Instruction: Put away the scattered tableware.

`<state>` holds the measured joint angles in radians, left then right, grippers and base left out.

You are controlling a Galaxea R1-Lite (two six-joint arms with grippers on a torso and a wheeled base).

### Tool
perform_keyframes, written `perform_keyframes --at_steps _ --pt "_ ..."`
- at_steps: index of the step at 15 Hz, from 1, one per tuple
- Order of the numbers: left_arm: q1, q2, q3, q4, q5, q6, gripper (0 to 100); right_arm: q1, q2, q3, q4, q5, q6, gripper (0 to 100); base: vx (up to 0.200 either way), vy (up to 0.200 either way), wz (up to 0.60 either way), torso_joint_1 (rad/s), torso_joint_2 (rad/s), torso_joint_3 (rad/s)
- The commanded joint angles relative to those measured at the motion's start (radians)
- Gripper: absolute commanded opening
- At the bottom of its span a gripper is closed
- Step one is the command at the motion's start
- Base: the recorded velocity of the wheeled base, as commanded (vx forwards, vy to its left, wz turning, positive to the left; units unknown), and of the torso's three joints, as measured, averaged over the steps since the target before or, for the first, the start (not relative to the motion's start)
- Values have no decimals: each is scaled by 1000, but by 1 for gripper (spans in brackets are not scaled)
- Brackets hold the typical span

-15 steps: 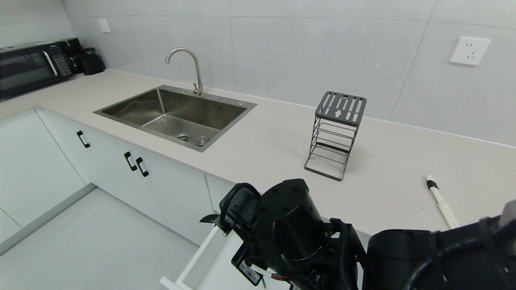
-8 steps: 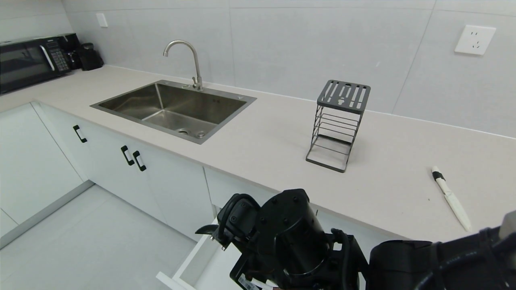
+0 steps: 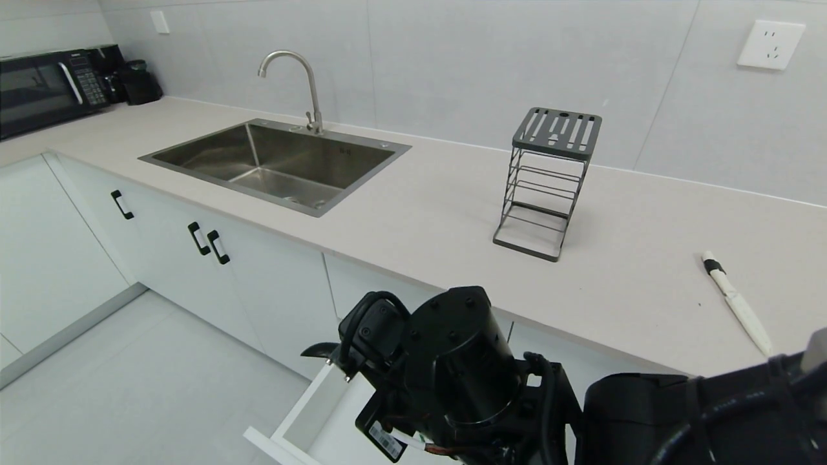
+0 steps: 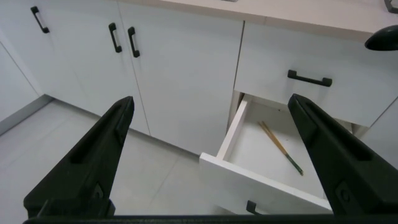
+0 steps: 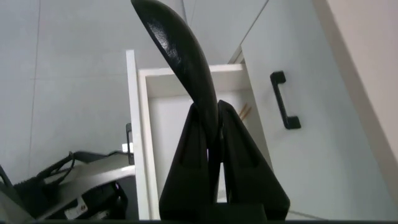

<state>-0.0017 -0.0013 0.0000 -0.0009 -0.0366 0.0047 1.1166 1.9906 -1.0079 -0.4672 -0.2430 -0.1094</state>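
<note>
Nearest, below the counter's edge, a white drawer stands pulled open. A pair of chopsticks lies on its floor, their length running slantwise from the back of the drawer toward its front. The right gripper hangs above this drawer with its fingers pressed together on the handle of a black spoon. The spoon's long axis runs straight out past the fingertips, the bowl end leading away from the gripper. The left gripper hovers in front of the cabinets and faces the open drawer, its fingers spread wide with nothing between them. On the pale counter, toward the robot's right, a white knife with a black band lies flat. Its length runs from near the counter's front edge back toward the wall, the banded end farther away. Farther back, a dark wire rack stands upright, well apart from the knife. To its left are the steel sink and the faucet. A black microwave sits in the far left corner.
</note>
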Motion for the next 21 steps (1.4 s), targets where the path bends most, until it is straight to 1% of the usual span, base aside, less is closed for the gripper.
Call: perform_keyframes --at_steps 1,4,11,15,19,21 --pt "0 1 0 -1 0 0 100 -1 13 -17 -1 1 -1 0 0 0 0 -46 85 36" --pt "0 1 0 -1 0 0 100 -6 27 -52 -1 1 -1 0 0 0 0 -103 224 111" --pt "0 1 0 -1 0 0 100 -9 45 -72 -4 2 0 0 0 0 0 -129 260 126" --pt "0 1 0 -1 1 0 100 -8 53 -78 -4 2 0 0 0 0 0 -222 421 203" --pt "0 1 0 -1 0 0 100 -6 76 -115 -2 4 0 0 0 0 0 -249 467 209" --pt "0 1 0 -1 1 0 100 -6 86 -126 -2 24 2 0 0 0 0 -249 408 173"
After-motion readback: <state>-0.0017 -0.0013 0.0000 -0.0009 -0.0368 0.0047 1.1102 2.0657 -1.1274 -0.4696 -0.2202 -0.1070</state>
